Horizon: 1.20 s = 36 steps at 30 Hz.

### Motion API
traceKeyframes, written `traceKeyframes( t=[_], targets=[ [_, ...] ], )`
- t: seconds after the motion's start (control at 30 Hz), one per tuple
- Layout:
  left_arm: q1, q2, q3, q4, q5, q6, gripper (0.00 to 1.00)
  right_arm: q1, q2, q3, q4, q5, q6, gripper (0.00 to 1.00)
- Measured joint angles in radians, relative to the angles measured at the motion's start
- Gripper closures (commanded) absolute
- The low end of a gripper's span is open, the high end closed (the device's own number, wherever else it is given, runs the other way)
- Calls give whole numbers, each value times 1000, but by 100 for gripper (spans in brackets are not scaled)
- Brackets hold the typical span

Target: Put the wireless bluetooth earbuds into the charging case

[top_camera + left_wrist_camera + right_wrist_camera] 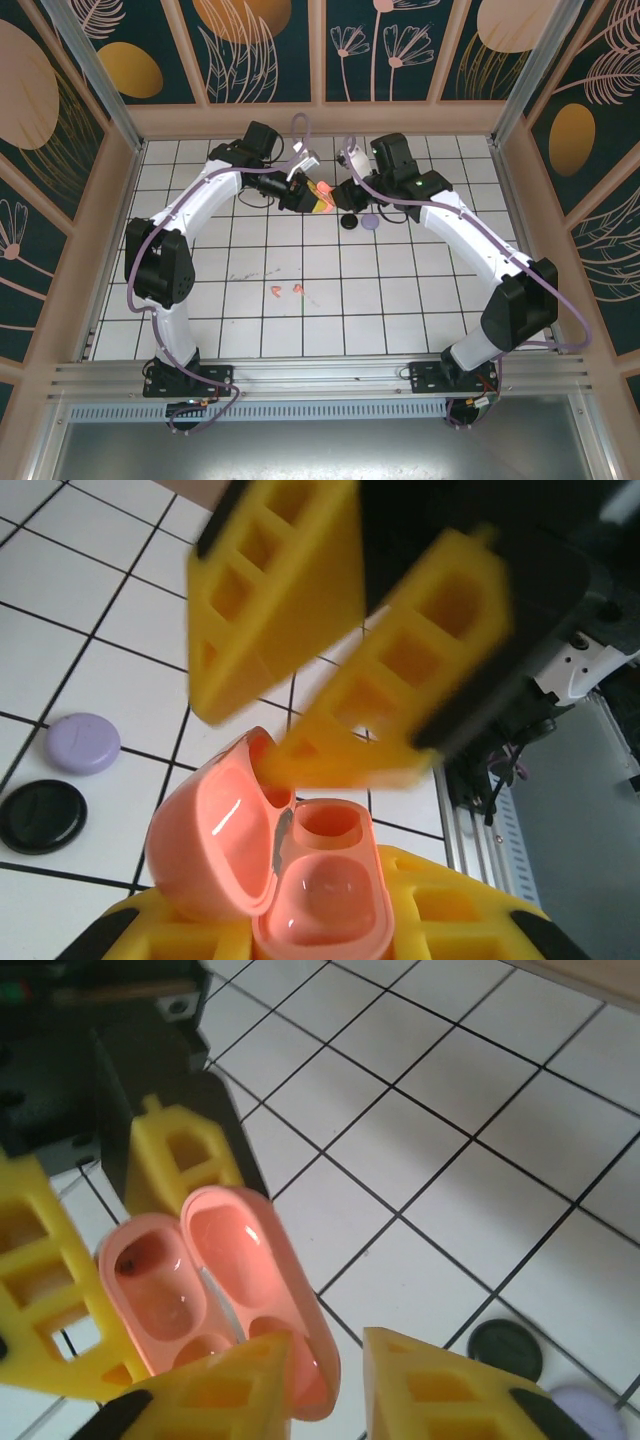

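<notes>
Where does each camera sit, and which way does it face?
Top external: above and behind the bases, looking down at the table; left arm and right arm show.
Left wrist: on its arm, faces the open salmon case in the left pincer.
Right wrist: on its arm, faces that case past the right pincer.
All three share that case.

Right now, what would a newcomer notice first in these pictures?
The open salmon-orange charging case, gripped between the left arm's yellow fingers above the far middle of the tiled table. Then two salmon earbuds lying loose nearer the arm bases. A closed black case and lavender case lie just right of the held one.
</notes>
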Motion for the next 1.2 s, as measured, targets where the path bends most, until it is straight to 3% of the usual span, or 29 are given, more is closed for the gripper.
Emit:
traceKeyframes(
  t=[0.1,0.3,0.47,0.57,0.77,0.9,1.2],
  targets=[
    [5,-23,-72,106,-3,-55,100,-15,-13,0,3,0,21,45],
    [84,-195,-381,517,-39,-327,100,-45,-136,-39,16,0,84,43],
    [124,-361,-510,771,-173,-464,100,-29,-239,-132,57,8,188,43],
    [117,-468,-591,909,-282,-520,100,32,-239,-191,81,58,268,43],
    [114,-608,-712,1097,-543,-594,100,175,-171,-243,86,166,402,43],
    [114,-694,-814,1183,-710,-642,100,320,-41,-225,113,245,520,44],
    [125,-768,-908,1308,-933,-728,100,498,283,-45,47,356,711,44]
  ],
)
